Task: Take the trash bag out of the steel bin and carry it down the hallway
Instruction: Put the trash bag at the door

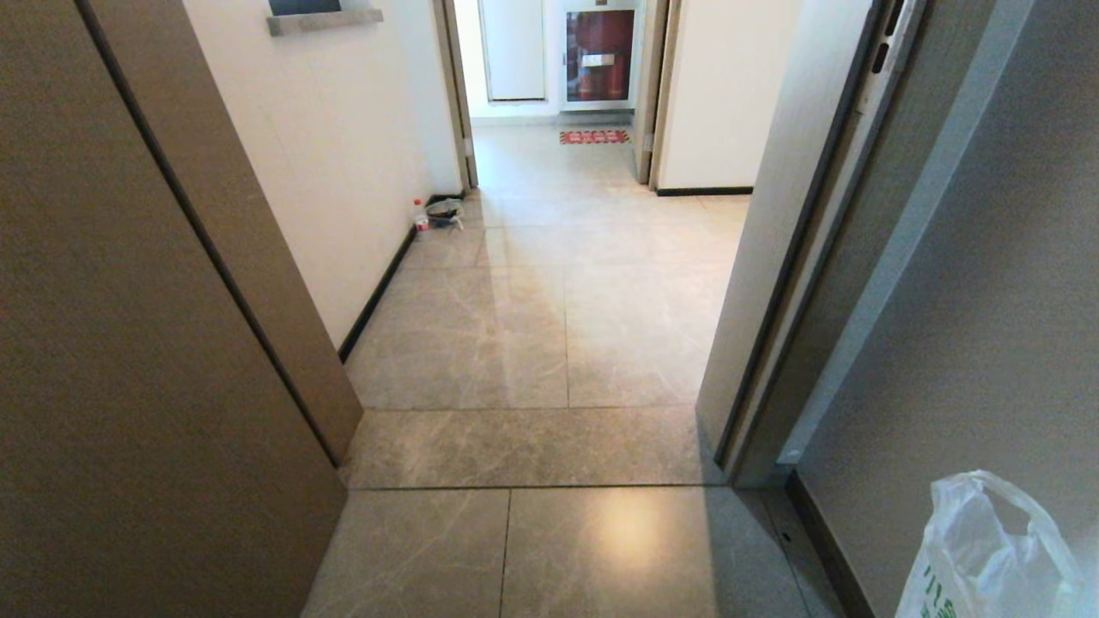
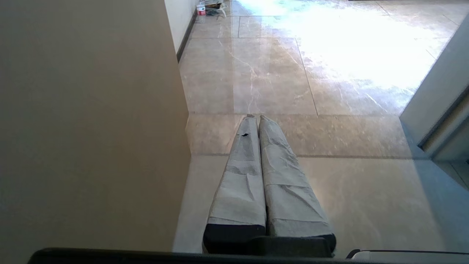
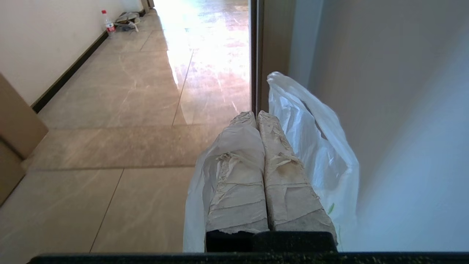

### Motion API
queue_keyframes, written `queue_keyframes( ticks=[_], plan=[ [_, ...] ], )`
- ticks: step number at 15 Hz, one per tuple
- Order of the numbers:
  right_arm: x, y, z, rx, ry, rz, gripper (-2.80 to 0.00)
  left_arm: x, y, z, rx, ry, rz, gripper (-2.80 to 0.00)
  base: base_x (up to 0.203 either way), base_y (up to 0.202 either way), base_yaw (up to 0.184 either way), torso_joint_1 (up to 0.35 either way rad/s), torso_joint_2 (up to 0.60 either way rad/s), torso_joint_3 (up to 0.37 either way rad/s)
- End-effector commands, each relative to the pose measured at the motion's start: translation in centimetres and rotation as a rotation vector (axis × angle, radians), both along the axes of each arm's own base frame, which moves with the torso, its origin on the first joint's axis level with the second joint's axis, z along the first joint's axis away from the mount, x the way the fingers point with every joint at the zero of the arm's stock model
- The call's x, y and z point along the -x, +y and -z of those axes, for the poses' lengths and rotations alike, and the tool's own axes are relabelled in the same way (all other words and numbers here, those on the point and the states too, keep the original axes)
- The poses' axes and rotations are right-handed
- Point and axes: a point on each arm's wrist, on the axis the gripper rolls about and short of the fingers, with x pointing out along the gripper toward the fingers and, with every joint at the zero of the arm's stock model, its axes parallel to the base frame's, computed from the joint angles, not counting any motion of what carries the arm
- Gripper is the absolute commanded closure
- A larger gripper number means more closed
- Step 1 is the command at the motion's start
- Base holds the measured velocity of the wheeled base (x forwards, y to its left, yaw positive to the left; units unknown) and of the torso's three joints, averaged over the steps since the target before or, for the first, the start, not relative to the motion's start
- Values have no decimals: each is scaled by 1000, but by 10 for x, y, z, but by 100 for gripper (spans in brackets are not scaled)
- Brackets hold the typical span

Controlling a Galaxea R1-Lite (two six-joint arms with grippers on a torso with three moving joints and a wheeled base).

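Observation:
The trash bag [image 1: 987, 558], thin white plastic with green print, shows in the head view's bottom right corner. In the right wrist view the trash bag [image 3: 322, 146] hangs around the taped fingers, one fold draped over a finger [image 3: 234, 154]. My right gripper [image 3: 255, 114] is shut with the bag's plastic pinched between its fingers. My left gripper [image 2: 255, 117] is shut on nothing, held over the tiles beside a brown panel. The steel bin is out of view. The hallway [image 1: 549, 283] of glossy marbled tiles stretches ahead.
A brown door panel [image 1: 172, 300] stands close on the left and a grey door with its frame [image 1: 944, 257] close on the right. A bottle [image 1: 420, 215] and a dark bundle [image 1: 445, 210] lie by the left wall. An extinguisher cabinet [image 1: 599, 56] and a red floor sign [image 1: 594, 136] are far ahead.

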Motion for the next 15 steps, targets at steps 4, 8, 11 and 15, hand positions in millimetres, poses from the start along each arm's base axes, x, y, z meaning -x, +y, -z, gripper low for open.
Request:
queue_keyframes(
  ticks=[4,8,11,15],
  plan=[
    [-2,0,9,0,31,1,0,0,0,0,1,0,0,0,192,0,0,0,4,3],
    [-2,0,9,0,32,1,0,0,0,0,3,0,0,0,193,0,1,-1,4,2],
    [-2,0,9,0,32,1,0,0,0,0,3,0,0,0,186,0,2,3,3,1],
    [-2,0,9,0,32,1,0,0,0,0,7,1,0,0,27,0,0,-1,0,2]
  ],
)
